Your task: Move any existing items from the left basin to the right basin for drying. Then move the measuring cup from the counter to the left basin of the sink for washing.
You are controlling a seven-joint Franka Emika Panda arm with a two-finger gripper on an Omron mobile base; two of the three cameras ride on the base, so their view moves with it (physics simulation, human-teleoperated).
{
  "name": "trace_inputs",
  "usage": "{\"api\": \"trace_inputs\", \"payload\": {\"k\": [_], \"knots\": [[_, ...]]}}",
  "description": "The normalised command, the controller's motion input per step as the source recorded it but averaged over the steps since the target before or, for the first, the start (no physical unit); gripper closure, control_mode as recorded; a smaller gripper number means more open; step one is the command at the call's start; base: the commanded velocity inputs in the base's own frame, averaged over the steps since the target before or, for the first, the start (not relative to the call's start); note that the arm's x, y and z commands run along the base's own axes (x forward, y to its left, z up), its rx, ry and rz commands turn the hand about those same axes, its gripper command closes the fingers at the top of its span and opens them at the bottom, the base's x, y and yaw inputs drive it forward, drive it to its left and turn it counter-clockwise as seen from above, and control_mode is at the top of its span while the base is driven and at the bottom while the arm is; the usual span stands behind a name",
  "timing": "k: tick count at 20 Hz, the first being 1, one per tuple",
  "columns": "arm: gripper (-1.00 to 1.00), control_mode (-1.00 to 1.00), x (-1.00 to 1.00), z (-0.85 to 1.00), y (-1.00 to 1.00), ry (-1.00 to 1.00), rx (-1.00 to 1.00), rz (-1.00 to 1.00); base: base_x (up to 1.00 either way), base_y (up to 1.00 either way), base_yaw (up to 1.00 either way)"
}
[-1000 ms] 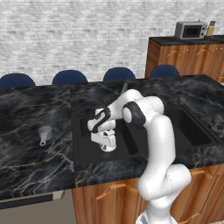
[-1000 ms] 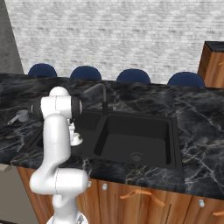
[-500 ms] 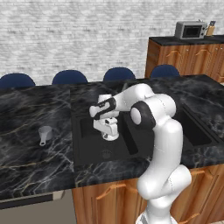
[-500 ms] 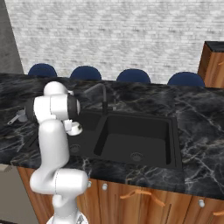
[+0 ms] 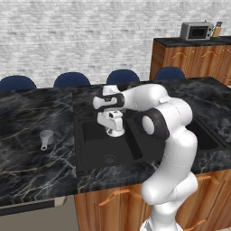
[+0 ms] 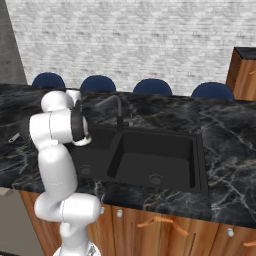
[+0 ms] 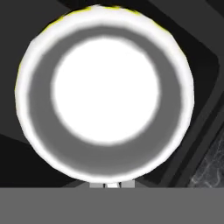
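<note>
I read no labels or writing. One white-silver cup (image 7: pixel 105 94) is pinched by the gripper (image 5: pixel 113 131), lifted above the left basin (image 5: pixel 97 151) of the sink (image 6: pixel 150 157). One measuring cup (image 5: pixel 46 138) stands on the counter (image 5: pixel 31 155), at 9 o'clock from the basins. Four blue chairs (image 5: pixel 72 80) stand behind.

A glossy black marble surface (image 5: pixel 40 167) with pale veins tops brown wooden cabinets. A matte black double sink (image 6: pixel 197 150) is set into it. Left of the sink, a small grey measuring cup (image 5: pixel 46 137) stands upright on the marble
</note>
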Motion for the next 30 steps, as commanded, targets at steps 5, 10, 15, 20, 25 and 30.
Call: {"api": "trace_inputs", "payload": {"k": [5,10,15,20,25,30], "knots": [[1.0,-1.0,-0.44,0.61,-0.02,0.0,0.0,-0.06,0.0,0.0,0.0],[1.0,-1.0,-0.51,0.52,-0.17,0.0,0.0,-0.08,0.0,0.0,0.0],[1.0,-1.0,-0.52,0.42,-0.34,0.0,0.0,-0.1,0.0,0.0,0.0],[1.0,-1.0,-0.54,0.28,-0.46,0.0,0.0,-0.11,0.0,0.0,0.0],[1.0,-1.0,-0.5,0.15,-0.54,-0.01,0.0,-0.12,0.0,0.0,0.0],[1.0,-1.0,-0.17,0.05,-0.63,0.0,0.0,-0.1,0.0,0.0,0.0]]}}
